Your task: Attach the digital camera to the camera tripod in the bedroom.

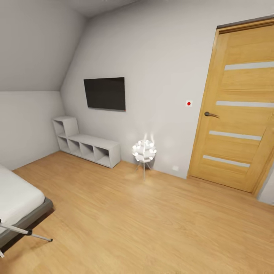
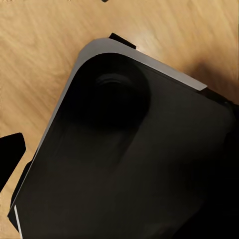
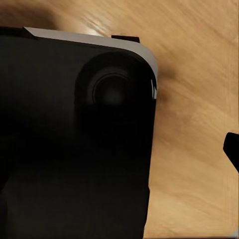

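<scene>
From your head camera you face a grey wall with a dark television (image 1: 104,93), white cube shelves (image 1: 85,145), a small lamp (image 1: 144,151) and a wooden door (image 1: 236,110); a camera tripod (image 1: 26,231) leg reaches over the wood floor (image 1: 144,224) beside the bed (image 1: 19,201) at lower left. Both wrist cameras look down on the robot's dark base (image 2: 134,159) over floorboards, so you cannot tell how either gripper's fingers stand.

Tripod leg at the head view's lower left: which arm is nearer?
Left, probably. The camera tripod leg shows beside the bed on the robot's left; both wrist views look down at the base over floor.
</scene>
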### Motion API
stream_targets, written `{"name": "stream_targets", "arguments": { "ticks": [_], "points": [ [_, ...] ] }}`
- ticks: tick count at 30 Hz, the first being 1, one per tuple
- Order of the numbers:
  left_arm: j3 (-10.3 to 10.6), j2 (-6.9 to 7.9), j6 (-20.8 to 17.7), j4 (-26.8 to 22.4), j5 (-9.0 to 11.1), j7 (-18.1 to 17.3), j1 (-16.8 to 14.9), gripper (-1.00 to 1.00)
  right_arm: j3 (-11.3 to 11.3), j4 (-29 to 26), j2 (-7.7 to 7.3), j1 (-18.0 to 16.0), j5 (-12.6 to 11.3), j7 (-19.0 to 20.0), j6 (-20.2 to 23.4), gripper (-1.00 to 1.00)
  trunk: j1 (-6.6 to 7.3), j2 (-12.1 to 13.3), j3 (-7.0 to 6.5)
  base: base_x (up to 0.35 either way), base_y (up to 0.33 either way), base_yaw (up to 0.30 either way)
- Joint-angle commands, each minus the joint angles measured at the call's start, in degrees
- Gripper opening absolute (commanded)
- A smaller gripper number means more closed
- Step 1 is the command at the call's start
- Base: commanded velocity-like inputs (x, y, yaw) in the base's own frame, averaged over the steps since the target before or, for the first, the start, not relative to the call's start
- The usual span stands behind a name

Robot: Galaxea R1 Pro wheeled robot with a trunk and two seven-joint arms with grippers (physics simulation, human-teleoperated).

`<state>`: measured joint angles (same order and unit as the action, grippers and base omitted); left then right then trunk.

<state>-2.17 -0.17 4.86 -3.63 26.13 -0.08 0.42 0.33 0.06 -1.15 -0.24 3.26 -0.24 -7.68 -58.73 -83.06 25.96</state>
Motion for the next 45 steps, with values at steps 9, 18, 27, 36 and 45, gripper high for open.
{"name": "stream_targets", "arguments": {
  "ticks": [9,18,27,36,45],
  "points": [
    [-0.3,0.0,0.1,-0.1,0.1,0.0,0.0,1.0,-0.1,0.0,0.0,0.0,0.4,0.0,-0.2,1.0,0.0,0.0,0.04,-0.003,0.003,-0.26],
    [-0.4,0.0,0.1,-0.1,0.1,0.0,0.1,1.0,-0.1,0.0,0.0,0.0,0.5,0.0,-0.2,1.0,0.0,0.0,0.04,0.0,0.0,-0.283],
    [-0.4,0.0,0.1,-0.1,0.1,0.0,0.0,1.0,0.2,0.0,-0.02,0.0,0.6,0.0,-0.1,1.0,0.0,0.0,0.04,0.0,0.0,-0.148],
    [-0.4,0.0,0.1,-0.1,0.1,0.0,0.0,1.0,0.6,0.0,-0.11,0.0,0.9,0.0,-0.1,1.0,0.0,0.0,0.04,0.0,0.0,-0.007],
    [-0.4,0.01,0.1,-0.1,0.1,0.0,0.0,1.0,0.6,0.0,-0.16,0.0,0.9,0.0,-0.1,1.0,0.0,0.0,0.04,0.0,0.0,0.0]
  ]
}}
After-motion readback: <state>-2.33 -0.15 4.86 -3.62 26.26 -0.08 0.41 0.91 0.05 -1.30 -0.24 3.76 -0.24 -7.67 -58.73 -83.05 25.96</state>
